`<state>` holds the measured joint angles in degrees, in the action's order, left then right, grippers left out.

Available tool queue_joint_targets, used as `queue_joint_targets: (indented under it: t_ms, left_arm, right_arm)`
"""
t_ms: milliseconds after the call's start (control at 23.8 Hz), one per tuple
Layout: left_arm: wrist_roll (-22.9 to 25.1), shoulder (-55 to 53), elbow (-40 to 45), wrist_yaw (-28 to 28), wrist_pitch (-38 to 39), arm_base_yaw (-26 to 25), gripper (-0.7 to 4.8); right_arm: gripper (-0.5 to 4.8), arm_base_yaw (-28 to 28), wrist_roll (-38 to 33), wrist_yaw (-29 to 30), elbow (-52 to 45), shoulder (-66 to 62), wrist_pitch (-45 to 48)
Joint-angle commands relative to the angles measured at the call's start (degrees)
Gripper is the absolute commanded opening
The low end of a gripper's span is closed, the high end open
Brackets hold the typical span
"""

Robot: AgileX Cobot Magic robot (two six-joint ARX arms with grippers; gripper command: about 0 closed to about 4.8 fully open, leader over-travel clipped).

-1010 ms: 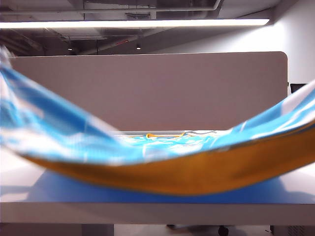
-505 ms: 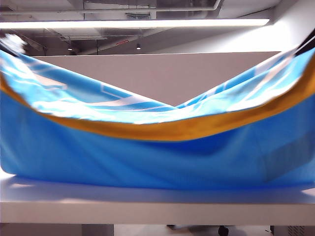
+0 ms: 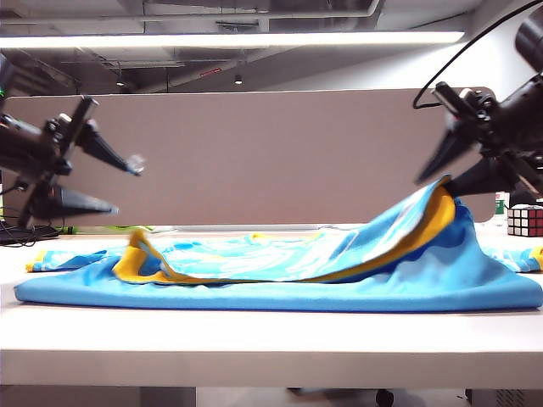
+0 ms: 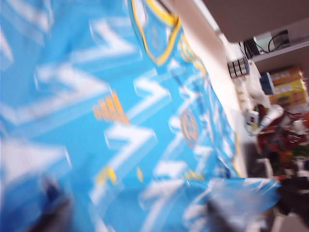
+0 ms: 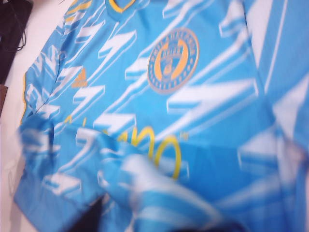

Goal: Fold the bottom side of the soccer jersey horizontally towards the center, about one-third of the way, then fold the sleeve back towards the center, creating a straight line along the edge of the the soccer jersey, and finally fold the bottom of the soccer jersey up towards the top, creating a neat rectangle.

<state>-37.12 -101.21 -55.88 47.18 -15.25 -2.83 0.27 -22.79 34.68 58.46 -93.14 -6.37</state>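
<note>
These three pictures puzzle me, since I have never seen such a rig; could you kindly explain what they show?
It is a two-armed robot folding a shirt. The wide picture comes from a camera facing the white table; the other two come from cameras on the wrists, looking down. The left gripper hangs on the left and the right gripper on the right, both with jaws spread and holding nothing. Below them lies the sky-blue mesh soccer jersey with white streaks, its yellow-edged hem doubled over it, peaked on the right. A small puzzle cube stands beside it.
</note>
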Motion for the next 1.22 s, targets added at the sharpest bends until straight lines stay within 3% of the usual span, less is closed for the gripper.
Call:
queue_joint_targets:
  t_ms: [42, 84, 168, 505, 757, 926, 1220]
  left_arm:
    - [4.85, -0.81, -1.68, -4.98, -2.10, -0.26, 3.74]
    - [9.22, -0.81, -2.69, -11.17, -2.12, -0.44, 3.74]
    - [12.17, -0.94, -4.72, -14.84, -0.59, -1.01, 3.74]
    - [20.06, -2.08, -10.73, -23.10, 9.75, -3.48, 3.74]
    - [22.01, -5.18, -13.14, -24.57, 15.63, -4.87, 3.74]
    - [26.25, -6.64, -13.42, -30.25, 20.59, -4.96, 3.74]
    - [26.14, -10.82, -14.25, -28.33, 20.98, -4.94, 3.73]
  right_arm:
    - [2.84, -1.64, 0.90, -0.57, 4.39, -2.01, 2.29]
    - [2.83, -3.19, 1.44, -2.89, 6.75, -2.73, 2.34]
    - [2.74, -5.53, 2.47, -6.71, 8.57, -2.80, 2.36]
    - [2.70, -13.33, 3.80, -8.02, 9.09, -4.57, 0.68]
    - [2.75, -16.55, 7.28, -8.26, 9.35, -7.87, -7.08]
    - [2.74, -17.29, 9.44, -11.06, 9.33, -9.18, -11.58]
    - [2.74, -16.92, 9.55, -12.63, 9.35, -10.29, -10.60]
